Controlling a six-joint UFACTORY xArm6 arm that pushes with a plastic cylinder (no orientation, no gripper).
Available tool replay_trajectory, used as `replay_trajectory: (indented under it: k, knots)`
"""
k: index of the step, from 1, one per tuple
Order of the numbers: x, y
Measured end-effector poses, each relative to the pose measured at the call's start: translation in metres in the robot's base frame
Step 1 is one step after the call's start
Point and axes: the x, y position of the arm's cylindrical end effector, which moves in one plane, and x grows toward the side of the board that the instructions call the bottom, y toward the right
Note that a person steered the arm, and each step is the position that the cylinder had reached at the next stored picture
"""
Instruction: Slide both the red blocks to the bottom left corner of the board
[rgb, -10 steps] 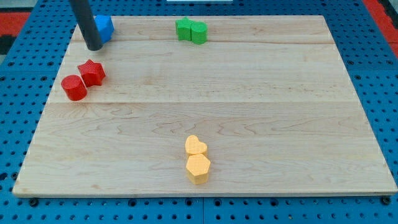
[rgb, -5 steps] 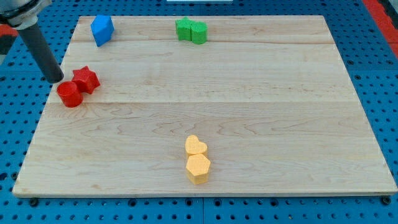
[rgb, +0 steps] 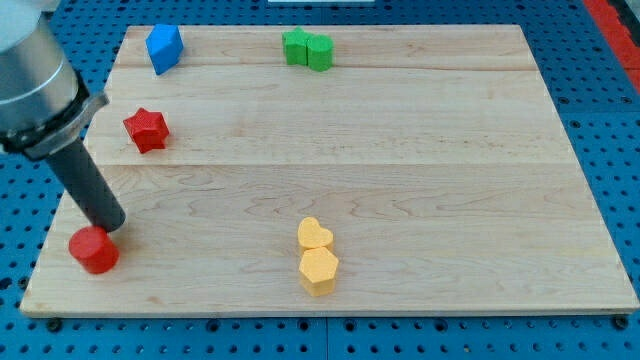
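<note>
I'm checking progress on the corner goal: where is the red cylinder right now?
The red cylinder sits near the board's bottom left corner, at the view's lower left, with my tip just above and right of it.

My tip (rgb: 112, 225) touches the red cylinder (rgb: 94, 250), star block (rgb: 146, 130) well above.

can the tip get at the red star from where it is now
Probably yes. My tip sits by the red cylinder near the bottom left; the board between it and the red star holds nothing.
</note>
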Motion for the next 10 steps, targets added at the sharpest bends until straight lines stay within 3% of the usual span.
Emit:
replay_trajectory:
  k: [2,3,4,5,7,9,10]
  knots:
    - [-0.105,0.069]
    - [-0.149,0.070]
    - [-0.157,0.043]
    - [-0.126,0.023]
    - [-0.141,0.001]
    - [-0.065,-0.017]
    - [-0.054,-0.017]
